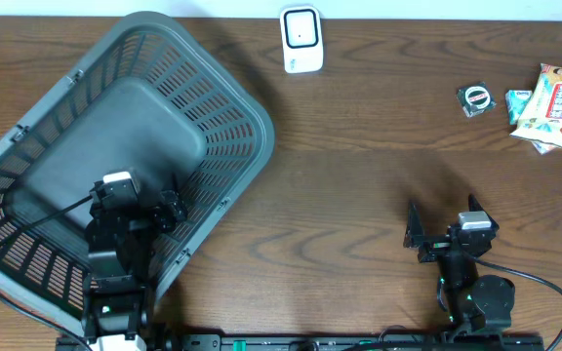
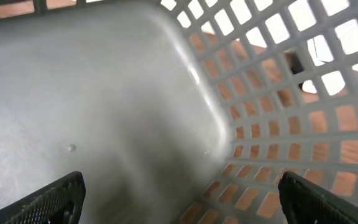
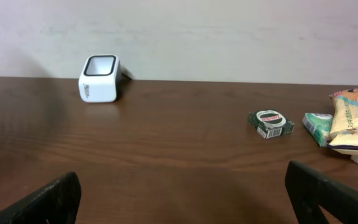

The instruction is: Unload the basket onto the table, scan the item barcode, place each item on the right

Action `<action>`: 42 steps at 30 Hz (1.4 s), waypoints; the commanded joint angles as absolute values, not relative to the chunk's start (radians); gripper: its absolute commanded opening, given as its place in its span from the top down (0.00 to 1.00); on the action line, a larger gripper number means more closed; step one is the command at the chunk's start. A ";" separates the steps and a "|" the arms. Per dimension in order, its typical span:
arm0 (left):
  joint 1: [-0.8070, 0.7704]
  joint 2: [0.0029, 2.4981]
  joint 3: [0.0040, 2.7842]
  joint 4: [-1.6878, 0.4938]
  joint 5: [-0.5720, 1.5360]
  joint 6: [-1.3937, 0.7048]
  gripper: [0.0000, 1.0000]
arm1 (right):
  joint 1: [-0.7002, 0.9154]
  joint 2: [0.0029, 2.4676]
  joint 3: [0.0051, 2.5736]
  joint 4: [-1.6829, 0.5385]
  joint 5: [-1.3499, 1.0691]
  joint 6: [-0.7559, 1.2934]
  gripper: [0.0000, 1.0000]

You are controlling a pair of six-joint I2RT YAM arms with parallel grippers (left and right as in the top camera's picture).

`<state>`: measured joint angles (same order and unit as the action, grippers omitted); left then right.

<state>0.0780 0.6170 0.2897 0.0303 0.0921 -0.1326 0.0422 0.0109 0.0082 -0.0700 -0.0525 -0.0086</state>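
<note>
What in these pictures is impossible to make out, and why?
Barcodes on the small green packet and yellow snack bag: too small, overhead and right wrist views.
That bag's right end: cut off by the right wrist view's edge.
Part of the grey plastic basket's floor: hidden under the left arm overhead, blurred in the left wrist view.
Lettering on the white scanner box: too small.

Mock shop checkout set up on a lab bench. White countertop barcode scanner [image 1: 301, 39] at the far edge of a wood-grain table [image 1: 340, 195], plain pale wall [image 3: 229, 37] just behind it. Grey plastic shopping basket [image 1: 232, 127] left of the scanner. Packaged goods well right of the scanner: snack packet [image 1: 557, 102], small green box [image 1: 476, 97]. Robot arms across the table from the scanner: left arm [image 1: 115, 244], right arm [image 1: 471, 283]
</note>
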 commanded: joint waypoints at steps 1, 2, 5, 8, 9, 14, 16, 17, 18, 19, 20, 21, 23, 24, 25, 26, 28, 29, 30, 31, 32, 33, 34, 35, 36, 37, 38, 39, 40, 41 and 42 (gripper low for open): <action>0.076 0.598 0.272 0.033 0.098 -0.124 0.02 | 0.038 0.005 0.006 -0.072 -0.048 -0.016 0.01; 0.072 0.593 0.272 0.036 0.097 -0.123 0.02 | 0.038 0.006 0.006 -0.072 -0.048 -0.016 0.01; 0.056 0.585 0.272 0.053 0.094 -0.110 0.02 | 0.038 0.006 0.006 -0.072 -0.048 -0.016 0.01; 0.035 0.584 0.272 0.060 0.093 -0.073 0.02 | 0.038 0.006 0.006 -0.072 -0.048 -0.016 0.01; 0.032 0.584 0.272 0.060 0.093 -0.064 0.02 | 0.038 0.006 0.006 -0.072 -0.048 -0.016 0.01; 0.030 0.581 0.272 0.108 0.092 -0.063 0.02 | 0.038 0.006 0.006 -0.072 -0.048 -0.016 0.01; 0.030 0.577 0.272 0.160 0.069 -0.063 0.02 | 0.038 0.006 0.006 -0.072 -0.048 -0.016 0.01; 0.030 0.573 0.272 0.189 0.056 -0.063 0.02 | 0.038 0.006 0.006 -0.072 -0.048 -0.016 0.01; 0.030 0.569 0.272 0.215 0.047 -0.060 0.02 | 0.038 0.006 0.006 -0.072 -0.048 -0.016 0.01; 0.030 0.564 0.272 0.235 0.040 -0.059 0.02 | 0.038 0.007 0.006 -0.072 -0.048 -0.016 0.01; 0.030 0.558 0.272 0.254 0.033 -0.059 0.02 | 0.038 0.007 0.006 -0.072 -0.048 -0.016 0.01; 0.031 0.552 0.272 0.278 0.033 -0.055 0.02 | 0.038 0.007 0.005 -0.072 -0.048 -0.016 0.01; 0.031 0.541 0.272 0.337 0.033 -0.051 0.02 | 0.038 0.007 0.006 -0.072 -0.048 -0.016 0.01; 0.031 0.536 0.272 0.365 0.033 -0.045 0.02 | 0.038 0.007 0.006 -0.072 -0.048 -0.016 0.01; 0.031 0.530 0.272 0.400 0.033 -0.040 0.02 | 0.038 0.007 0.006 -0.072 -0.048 -0.016 0.01; 0.031 0.525 0.272 0.429 0.032 -0.035 0.02 | 0.038 0.007 0.006 -0.072 -0.048 -0.016 0.01; 0.032 0.515 0.272 0.503 0.025 -0.030 0.03 | 0.038 0.007 0.006 -0.072 -0.048 -0.016 0.01; 0.032 0.512 0.272 0.535 0.016 -0.030 0.02 | 0.038 0.007 0.006 -0.072 -0.048 -0.016 0.01; 0.032 0.509 0.272 0.570 0.011 -0.030 0.03 | 0.038 0.007 0.006 -0.072 -0.048 -0.016 0.01; 0.032 0.506 0.272 0.605 0.009 -0.030 0.02 | 0.038 0.007 0.006 -0.072 -0.048 -0.016 0.01; 0.032 0.503 0.273 0.641 0.007 -0.030 0.03 | 0.038 0.007 0.006 -0.072 -0.048 -0.016 0.01; 0.032 0.500 0.273 0.673 0.007 -0.029 0.02 | 0.038 0.007 0.006 -0.072 -0.048 -0.016 0.01; 0.032 0.498 0.273 0.703 0.007 -0.030 0.03 | 0.038 0.007 0.006 -0.072 -0.048 -0.016 0.01; 0.032 0.497 0.274 0.737 0.007 -0.030 0.03 | 0.038 0.007 0.006 -0.072 -0.048 -0.016 0.01; 0.032 0.496 0.274 0.762 0.007 -0.030 0.02 | 0.038 0.007 0.006 -0.072 -0.048 -0.016 0.01; 0.032 0.492 0.277 0.807 0.007 -0.030 0.02 | 0.038 0.007 0.006 -0.072 -0.048 -0.016 0.01; 0.032 0.491 0.279 0.829 0.007 -0.030 0.02 | 0.038 0.007 0.006 -0.072 -0.048 -0.016 0.01; 0.032 0.490 0.282 0.857 0.008 -0.030 0.03 | 0.038 0.007 0.006 -0.072 -0.048 -0.016 0.01; 0.032 0.488 0.287 0.884 0.009 -0.030 0.02 | 0.038 0.007 0.006 -0.072 -0.048 -0.016 0.01; 0.032 0.486 0.290 0.904 0.011 -0.030 0.02 | 0.038 0.007 0.006 -0.072 -0.048 -0.016 0.01; 0.032 0.483 0.296 0.927 0.013 -0.030 0.02 | 0.038 0.007 0.006 -0.072 -0.048 -0.016 0.01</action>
